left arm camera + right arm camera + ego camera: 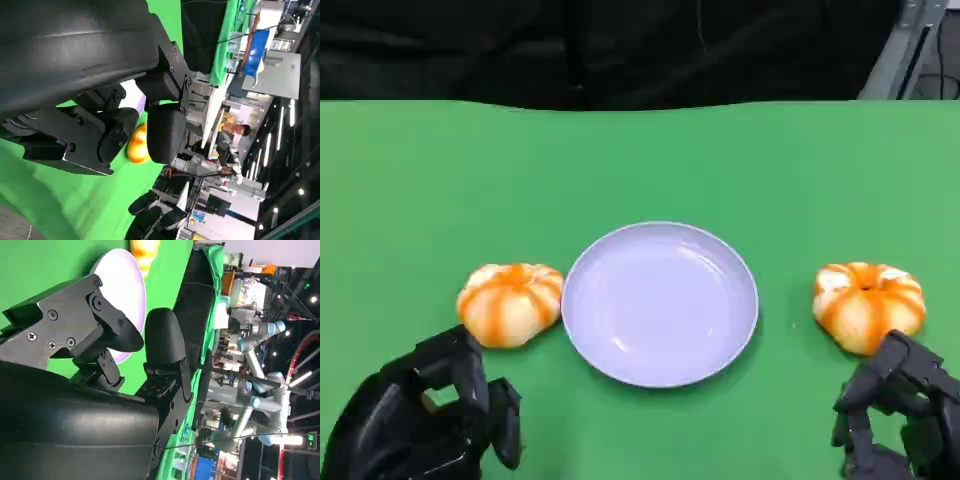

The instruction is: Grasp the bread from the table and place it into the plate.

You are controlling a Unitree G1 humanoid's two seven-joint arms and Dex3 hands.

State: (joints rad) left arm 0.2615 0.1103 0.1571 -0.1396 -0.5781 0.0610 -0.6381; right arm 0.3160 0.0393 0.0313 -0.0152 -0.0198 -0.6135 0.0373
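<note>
The head view's lower edge cuts off the left hand (425, 420) and right hand (900, 415).

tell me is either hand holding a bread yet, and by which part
No. The left hand and right hand hold nothing; both breads lie on the table, untouched.

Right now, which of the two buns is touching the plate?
The bun on the robot's left: its edge meets the rim of the plate. The bun on the right sits apart, with bare green table between it and the plate.
</note>
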